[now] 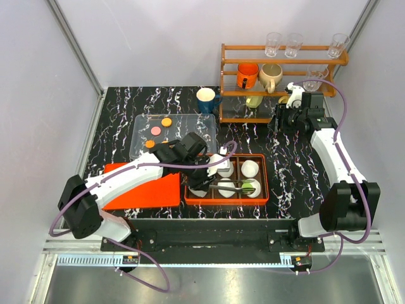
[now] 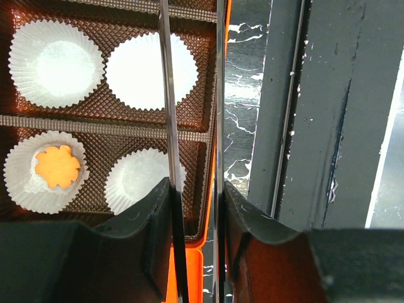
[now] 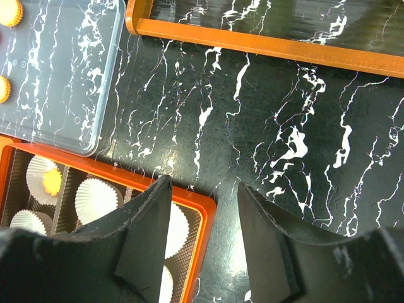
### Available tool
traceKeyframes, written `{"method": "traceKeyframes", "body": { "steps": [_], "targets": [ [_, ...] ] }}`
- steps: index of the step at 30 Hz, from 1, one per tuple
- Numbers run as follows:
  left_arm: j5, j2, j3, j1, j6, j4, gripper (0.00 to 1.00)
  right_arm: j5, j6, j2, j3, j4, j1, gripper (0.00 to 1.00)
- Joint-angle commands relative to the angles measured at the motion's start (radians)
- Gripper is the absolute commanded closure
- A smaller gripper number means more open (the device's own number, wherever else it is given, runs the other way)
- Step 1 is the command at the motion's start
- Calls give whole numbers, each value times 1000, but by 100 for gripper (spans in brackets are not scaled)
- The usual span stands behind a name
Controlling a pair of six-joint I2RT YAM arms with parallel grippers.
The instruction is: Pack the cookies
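Left tool (image 2: 197, 186): narrow, clamped on tongs (image 2: 168, 95), both blades pinned between the fingers. Positioned over box (image 1: 266, 180), blades running along its near rim. Blade tips outside wrist view, so cannot tell whether anything is held there.

Right tool (image 3: 204, 184): jaws part open, nothing between. Hanging above bare counter (image 3: 284, 126), just beside the box's corner and near rack (image 1: 285, 62).

Cookies (image 1: 167, 121): four on clear tray (image 1: 142, 139), behind the box toward the left. Three orange, one pink, each apart from the others.

Box: white liners (image 2: 151, 69) seated in brown compartments. Orange cookie (image 2: 58, 167) lying flat inside the far-left liner, confirmed in both wrist views. The three other liners in left wrist view plain white inside.

Green cookie (image 1: 247, 185): apparently in the near-right liner, partly crossed by the tongs. Too small in top view to confirm.

Remaining compartments under the left arm hidden in top view, contents not determinable.
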Motion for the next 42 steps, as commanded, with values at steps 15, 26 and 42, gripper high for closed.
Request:
{"method": "traceKeyframes", "body": {
  "steps": [15, 26, 42],
  "targets": [
    [-7, 123, 97, -28, 12, 121, 77, -27, 2, -23, 6, 29, -6, 46],
    [-8, 159, 95, -28, 11, 134, 72, -36, 1, -23, 1, 29, -4, 46],
    [-30, 153, 84, -28, 3, 159, 59, -47, 1, -26, -7, 31, -5, 46]
  ]
}}
